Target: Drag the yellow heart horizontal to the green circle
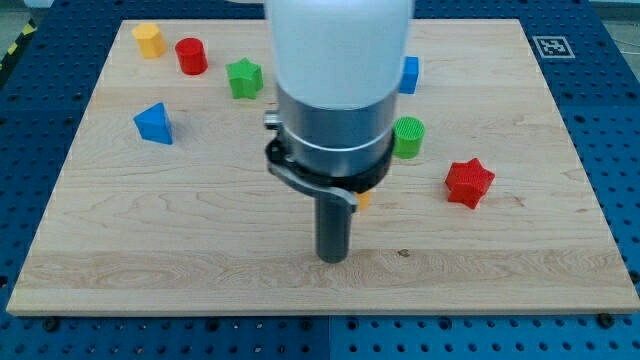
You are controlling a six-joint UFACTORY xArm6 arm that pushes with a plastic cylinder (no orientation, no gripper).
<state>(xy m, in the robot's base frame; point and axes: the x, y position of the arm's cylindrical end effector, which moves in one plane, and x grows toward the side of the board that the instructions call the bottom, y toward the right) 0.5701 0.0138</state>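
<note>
The green circle (pixel 409 137) is an upright green cylinder right of the board's middle, partly behind the arm's wide body. A small yellow-orange sliver (pixel 363 200) shows just right of the rod, below and left of the green circle. The rest of it is hidden by the arm, so its shape cannot be made out. My tip (pixel 332 259) rests on the board below the middle, a little below and left of that sliver.
A yellow block (pixel 148 40), a red cylinder (pixel 191 56) and a green star (pixel 244 78) stand at the top left. A blue triangle (pixel 154 124) is at the left. A blue block (pixel 410 74) shows partly behind the arm. A red star (pixel 469 183) is at the right.
</note>
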